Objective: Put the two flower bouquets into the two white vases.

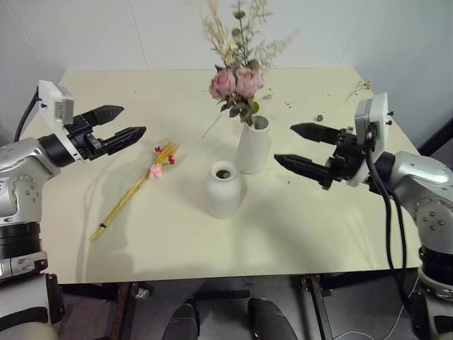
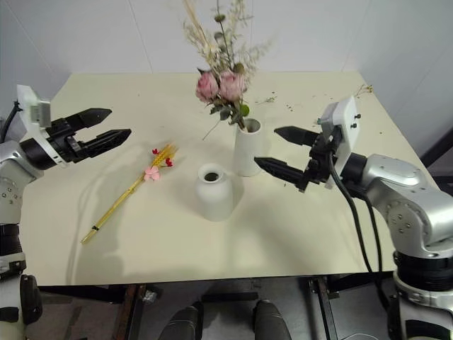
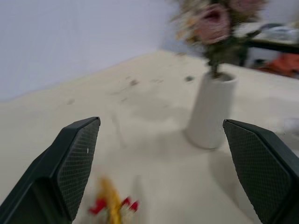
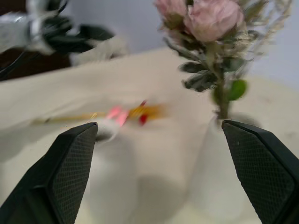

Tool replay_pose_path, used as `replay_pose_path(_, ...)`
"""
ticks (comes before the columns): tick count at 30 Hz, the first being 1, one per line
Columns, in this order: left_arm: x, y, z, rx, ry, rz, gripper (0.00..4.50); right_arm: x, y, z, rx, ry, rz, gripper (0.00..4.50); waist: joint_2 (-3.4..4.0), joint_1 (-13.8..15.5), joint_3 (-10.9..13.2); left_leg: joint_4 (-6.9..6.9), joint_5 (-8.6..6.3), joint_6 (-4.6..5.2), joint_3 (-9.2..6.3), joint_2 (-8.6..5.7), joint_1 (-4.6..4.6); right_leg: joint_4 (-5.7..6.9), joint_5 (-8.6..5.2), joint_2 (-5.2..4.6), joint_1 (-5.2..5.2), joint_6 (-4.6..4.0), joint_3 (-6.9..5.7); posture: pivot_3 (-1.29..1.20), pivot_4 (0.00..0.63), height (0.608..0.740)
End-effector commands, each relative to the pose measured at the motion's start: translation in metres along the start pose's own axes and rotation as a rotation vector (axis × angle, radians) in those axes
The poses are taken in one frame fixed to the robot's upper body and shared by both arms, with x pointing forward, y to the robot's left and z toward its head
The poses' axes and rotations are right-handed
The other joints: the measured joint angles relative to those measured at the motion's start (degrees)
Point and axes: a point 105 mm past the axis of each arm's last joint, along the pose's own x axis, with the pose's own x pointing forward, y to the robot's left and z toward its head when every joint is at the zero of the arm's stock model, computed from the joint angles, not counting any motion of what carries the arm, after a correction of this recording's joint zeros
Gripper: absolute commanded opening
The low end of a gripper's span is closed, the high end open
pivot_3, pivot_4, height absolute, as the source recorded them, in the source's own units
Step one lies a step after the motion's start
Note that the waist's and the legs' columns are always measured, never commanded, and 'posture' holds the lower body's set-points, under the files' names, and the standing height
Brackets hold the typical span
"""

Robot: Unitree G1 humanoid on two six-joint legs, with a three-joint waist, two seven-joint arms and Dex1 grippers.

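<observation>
Two vases are seen near the middle of a pale table (image 1: 318, 234), which carries every other item. Of the task's things, the rose bunch (image 1: 237, 81) is the biggest: it is stood upright in the tall vase (image 1: 253, 145), pink heads and dried sprigs rising well above the rim. The short round vase (image 1: 225, 189) is set just in front of the tall one, on its left, clearly apart from it, and its narrow mouth is seen dark and unfilled. The slim yellow bunch (image 1: 134, 190) is laid flat on the table to the left of the short vase, apart from it, its small pink and red flowers turned toward the vases. The left gripper (image 1: 117, 126) is held above the table, to the left of the flowered end of that bunch, jaws spread wide and nothing grasped. The right gripper (image 1: 296, 145) is held to the right of the tall vase, near it, fingers parted wide and nothing gripped. Small dried crumbs (image 1: 318, 117) are scattered on the far right of the table.
</observation>
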Motion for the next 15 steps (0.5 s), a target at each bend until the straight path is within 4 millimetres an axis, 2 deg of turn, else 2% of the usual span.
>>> replay_pose_path(1, 0.002, 0.000, -0.009, 0.024, 0.140, 0.081, 4.50, -0.010, 0.018, 0.010, -0.011, 0.017, 0.095, 4.49, -0.01, 0.13, 0.00, 0.00, 0.00, 0.00, 0.00, 0.00, 0.00, 0.00, 0.00, 0.00, 0.00, 0.00, 0.00, 0.00, 0.150, 0.740)
replay_pose_path(3, 0.003, -0.002, -0.018, 0.012, 0.226, 0.101, 4.50, -0.014, 0.021, 0.007, -0.005, 0.049, 0.116, 4.49, -0.02, 0.30, 0.00, 0.03, 0.00, 0.00, 0.00, 0.00, 0.00, -0.01, 0.00, 0.01, 0.01, -0.01, 0.00, 0.00, 0.150, 0.740)
replay_pose_path(7, -0.001, -0.006, -0.033, -0.001, 0.395, 0.113, 4.50, -0.017, 0.016, 0.005, -0.008, 0.062, 0.088, 4.49, -0.03, 0.29, 0.00, 0.04, -0.01, -0.01, 0.03, 0.00, 0.00, -0.07, 0.00, 0.01, 0.02, -0.01, 0.01, 0.00, 0.150, 0.740)
replay_pose_path(15, -0.019, -0.004, -0.059, -0.006, 0.709, 0.141, 4.50, -0.019, 0.021, -0.002, 0.060, 0.055, 0.077, 4.49, -0.04, 0.78, 0.01, 0.00, -0.04, -0.04, 0.04, 0.00, -0.02, -0.20, -0.07, 0.00, 0.01, -0.14, 0.01, 0.00, 0.150, 0.740)
